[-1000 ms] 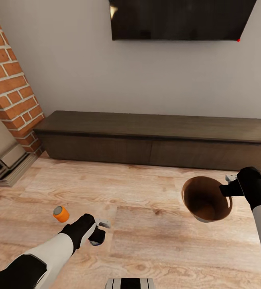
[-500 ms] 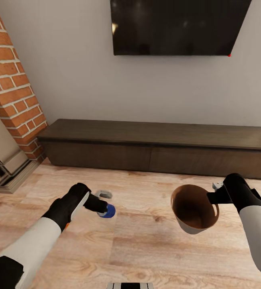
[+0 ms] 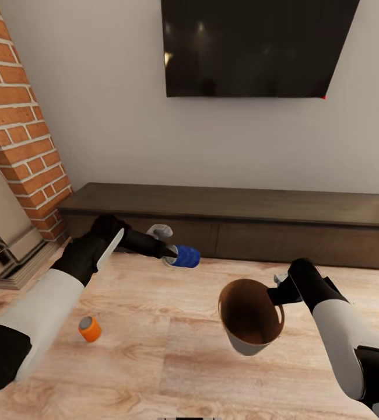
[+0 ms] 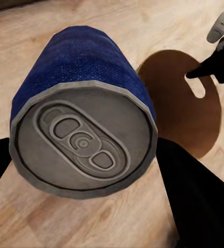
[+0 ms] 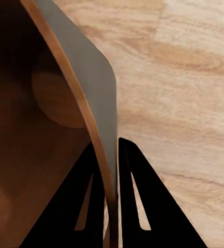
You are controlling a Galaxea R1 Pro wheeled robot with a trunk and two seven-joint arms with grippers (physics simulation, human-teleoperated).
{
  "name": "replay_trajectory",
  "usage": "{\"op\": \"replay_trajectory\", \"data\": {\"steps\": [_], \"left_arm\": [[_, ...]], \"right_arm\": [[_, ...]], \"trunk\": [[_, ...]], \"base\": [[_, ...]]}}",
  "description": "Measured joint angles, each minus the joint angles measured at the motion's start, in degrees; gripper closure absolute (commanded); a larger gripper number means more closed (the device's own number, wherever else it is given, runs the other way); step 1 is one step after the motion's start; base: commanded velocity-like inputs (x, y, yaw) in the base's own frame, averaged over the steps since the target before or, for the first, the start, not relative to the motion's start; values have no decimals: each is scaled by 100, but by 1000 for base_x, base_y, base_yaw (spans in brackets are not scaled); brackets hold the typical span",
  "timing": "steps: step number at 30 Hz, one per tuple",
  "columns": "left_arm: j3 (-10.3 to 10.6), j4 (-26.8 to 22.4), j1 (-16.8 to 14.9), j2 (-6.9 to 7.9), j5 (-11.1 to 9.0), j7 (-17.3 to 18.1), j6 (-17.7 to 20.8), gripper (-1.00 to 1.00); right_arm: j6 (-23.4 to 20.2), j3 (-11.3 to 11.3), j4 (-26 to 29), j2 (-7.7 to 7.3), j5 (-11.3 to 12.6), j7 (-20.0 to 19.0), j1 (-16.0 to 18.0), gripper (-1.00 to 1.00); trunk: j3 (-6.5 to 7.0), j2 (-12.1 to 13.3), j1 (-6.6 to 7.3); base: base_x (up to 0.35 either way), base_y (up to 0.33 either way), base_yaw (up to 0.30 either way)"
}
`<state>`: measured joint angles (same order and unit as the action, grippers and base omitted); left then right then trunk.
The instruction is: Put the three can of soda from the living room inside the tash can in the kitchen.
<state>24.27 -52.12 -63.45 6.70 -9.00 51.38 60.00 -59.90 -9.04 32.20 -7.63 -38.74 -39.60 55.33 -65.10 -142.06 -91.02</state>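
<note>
The left gripper [image 3: 169, 255] has risen from floor level, carrying the blue can [image 3: 186, 256] clamped sideways, above and left of the trash can [image 3: 251, 318]. The right gripper [image 3: 276, 290] pinches the bin's rim, holding it tilted off the floor; its brown inside looks empty, though deeply shadowed. An orange can [image 3: 89, 329] stands on the plank floor [image 3: 172, 361].

Left arm raised, reaching forward; left gripper [image 3: 172, 254] clamped on a blue-sided soda can [image 3: 186, 256]. Right arm bent; right gripper [image 3: 278, 290] pinching the rim of a pale grey, brown-lined bin [image 3: 251, 318].
</note>
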Motion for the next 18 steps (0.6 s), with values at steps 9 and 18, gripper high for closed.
{"op": "replay_trajectory", "data": {"steps": [9,18], "left_arm": [[692,16,-356,-328,57,556,0,100],[1268,877,-358,-1023,81,68,0,100]], "right_arm": [[23,245,-205,472,-69,69,1,100],[18,263,-207,876,-83,97,1,100]], "trunk": [[90,202,110],[90,202,110]], "base": [[0,0,0],[0,0,0]]}}
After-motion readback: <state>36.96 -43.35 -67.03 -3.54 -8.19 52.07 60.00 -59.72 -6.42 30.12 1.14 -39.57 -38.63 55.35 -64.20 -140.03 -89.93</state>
